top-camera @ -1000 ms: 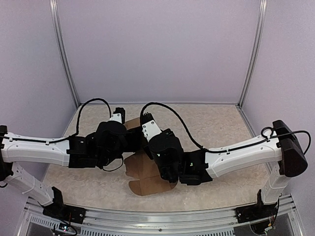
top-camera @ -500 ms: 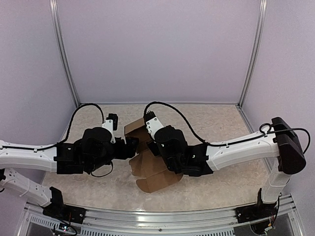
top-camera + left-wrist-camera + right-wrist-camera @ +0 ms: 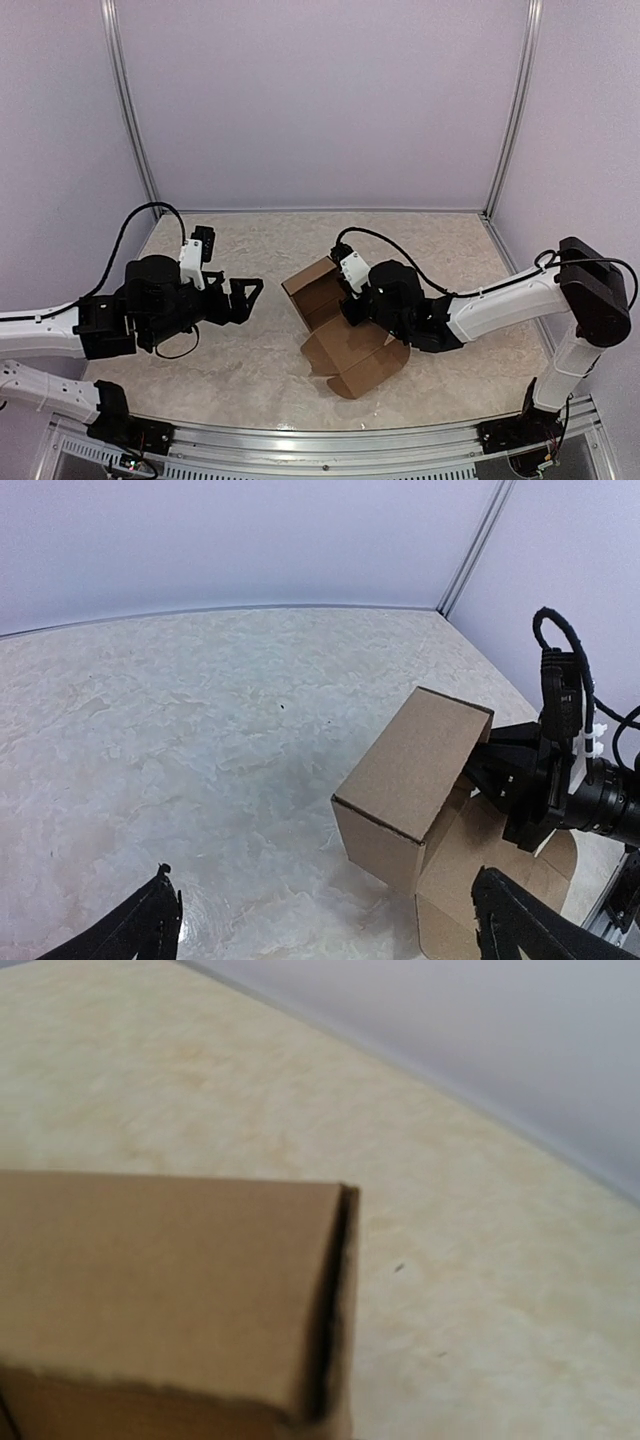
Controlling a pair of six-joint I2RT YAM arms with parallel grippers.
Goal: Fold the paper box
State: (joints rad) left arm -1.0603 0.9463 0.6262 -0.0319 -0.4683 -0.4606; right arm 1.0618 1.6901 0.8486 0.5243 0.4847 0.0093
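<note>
Paper box [image 3: 350, 355] on tabletop [image 3: 250, 240], just right of centre, nearer the near edge than the far one. Its raised part sits at the far-left end; the flaps spread toward the near right. Left gripper [image 3: 243, 300] is left of the box, apart from it. Right gripper [image 3: 350, 305] is at the box's right side, touching it.

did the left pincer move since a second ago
Yes. The left pincer has drawn back leftward, toward the left wall post, clear of the paper box.
</note>
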